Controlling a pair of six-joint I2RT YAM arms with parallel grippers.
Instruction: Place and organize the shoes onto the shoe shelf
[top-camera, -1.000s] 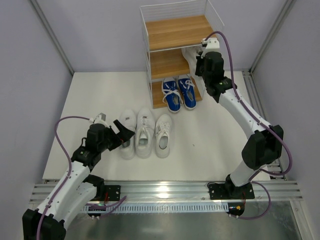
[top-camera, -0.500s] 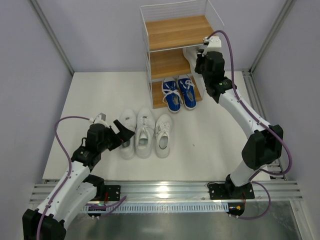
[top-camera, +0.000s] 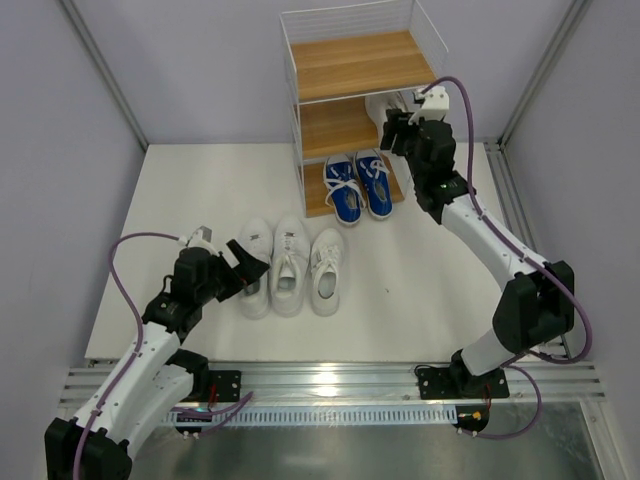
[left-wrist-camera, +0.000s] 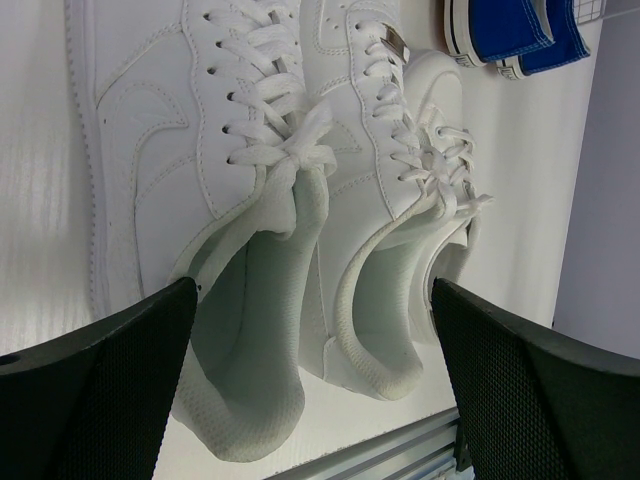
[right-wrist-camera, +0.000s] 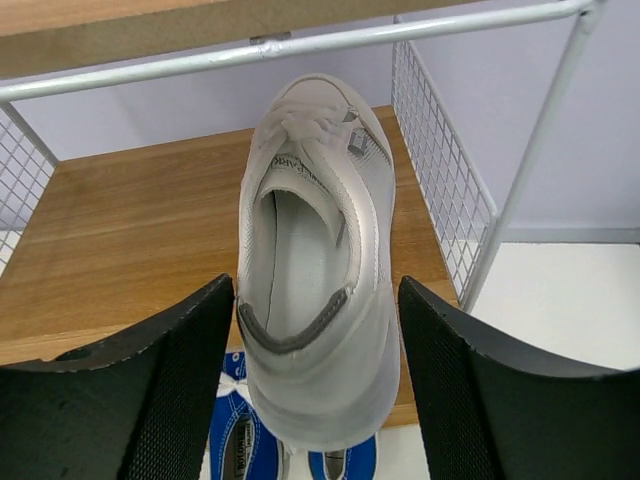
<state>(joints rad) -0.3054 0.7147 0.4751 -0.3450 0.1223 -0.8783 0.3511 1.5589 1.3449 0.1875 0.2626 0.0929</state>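
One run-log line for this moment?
right gripper: open around white shoe, middle board | left gripper: open over white shoes | blue pair: bottom board

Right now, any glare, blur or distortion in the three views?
Top view: sharp, even light, white shoes low-contrast against the white table. Left wrist: sharp, streaky glare on the table, shoe openings shaded. Right wrist: shoe sharp, soft shadows, shelf post leans from wide-angle.
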